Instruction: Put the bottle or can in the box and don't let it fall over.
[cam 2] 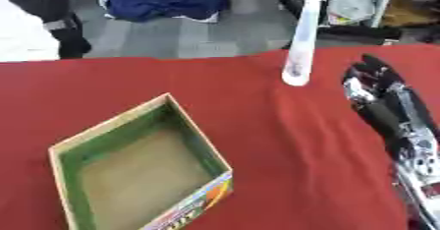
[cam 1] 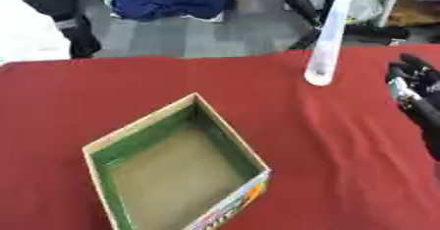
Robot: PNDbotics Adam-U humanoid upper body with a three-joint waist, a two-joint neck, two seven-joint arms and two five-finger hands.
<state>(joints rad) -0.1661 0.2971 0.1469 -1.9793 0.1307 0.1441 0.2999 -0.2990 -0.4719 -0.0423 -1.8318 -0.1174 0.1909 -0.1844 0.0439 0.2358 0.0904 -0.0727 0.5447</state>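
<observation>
Open cardboard box (cam 1: 176, 170), green-lined inside, empty, sits on red-covered worktop (cam 1: 326, 175) toward near-left, mouth up — ready to receive item.

Pale slender bottle (cam 2: 301, 42) stands at far edge of worktop, well apart from box, leaning slightly in view; too blurred to tell its top.

Right robot hand (cam 2: 374, 84) near bottle, just to its right, not touching; fingers extended and relaxed, holding nothing. Likely approach for grasp.

Left robot hand not visible.

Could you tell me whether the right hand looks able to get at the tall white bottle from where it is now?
Probably yes: the right hand hangs beside the white bottle, and only bare red tablecloth lies between them.
</observation>
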